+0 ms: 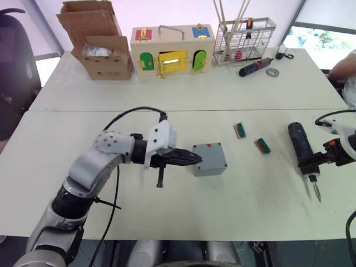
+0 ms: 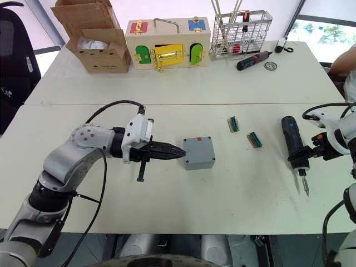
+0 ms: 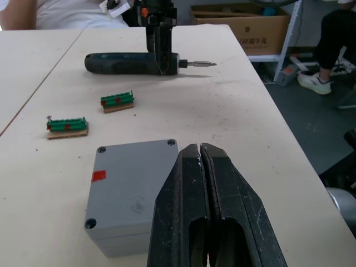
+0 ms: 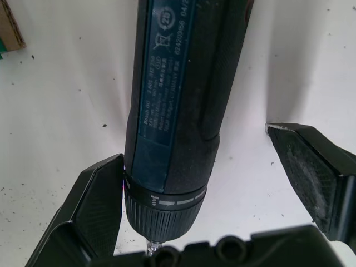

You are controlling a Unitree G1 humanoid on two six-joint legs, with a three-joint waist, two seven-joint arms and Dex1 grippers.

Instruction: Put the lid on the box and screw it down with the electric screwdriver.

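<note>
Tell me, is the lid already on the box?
Yes: the lid sits flat on the box, closing it, corner screw holes showing.

My right gripper [image 4: 197, 183] sits over the white table [image 4: 61, 100] with its two black fingers spread wide apart. Between them lies the electric screwdriver [image 4: 178, 94], a thick dark blue-black cylinder lying flat on the table surface. One finger [image 4: 94, 206] touches the ribbed collar at the tool's front end, where pale tick marks ring the barrel. The other finger [image 4: 311, 167] stands clear of the tool, with bare table showing between its grey padded face and the barrel. A blue label with small white print runs along the body. A brown and green scrap [image 4: 8, 28] lies at the table's edge of view.
</note>
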